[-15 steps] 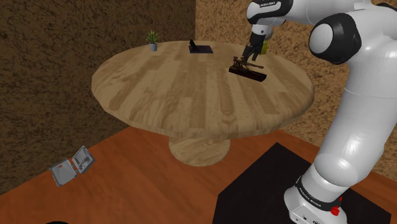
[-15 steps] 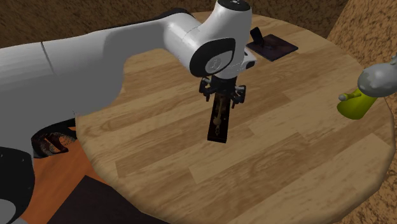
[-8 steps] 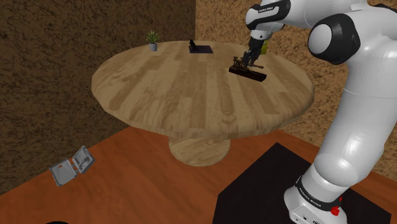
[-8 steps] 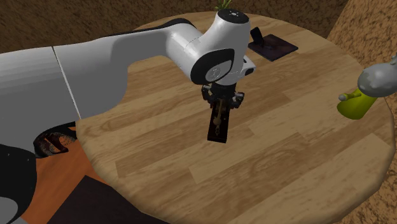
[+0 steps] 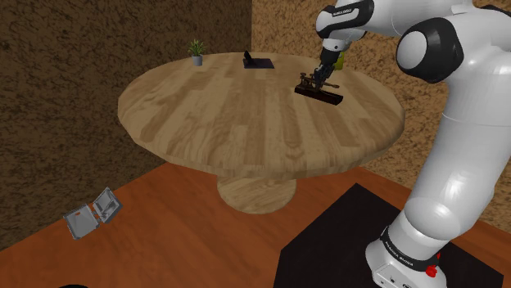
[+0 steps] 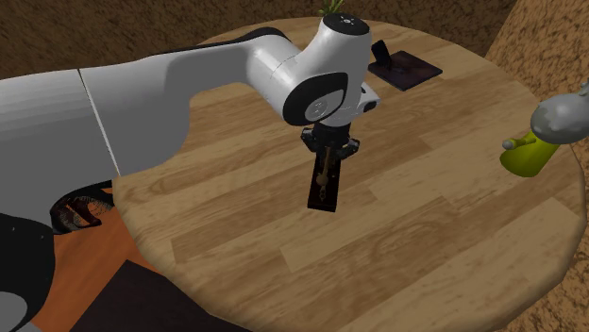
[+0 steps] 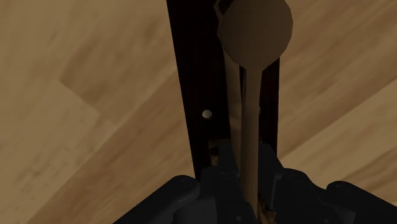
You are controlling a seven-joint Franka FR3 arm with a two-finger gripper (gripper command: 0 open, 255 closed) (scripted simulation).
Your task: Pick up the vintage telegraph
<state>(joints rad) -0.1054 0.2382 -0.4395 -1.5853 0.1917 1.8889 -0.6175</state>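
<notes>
A dark, slim-based telegraph [image 6: 324, 189] — tan lever, round knob — lies flat on the round wooden table [image 5: 246, 123].

Soft even light, mild shading under the table [image 5: 205, 106] rim, wrist view dim and brownish

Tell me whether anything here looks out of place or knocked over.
One thing: a small grey case lies open and askew on the floor, at the shoulder view's lower left, away from the table. On the table, the telegraph sits flat with the claw shut on it; nothing looks spilled.
</notes>
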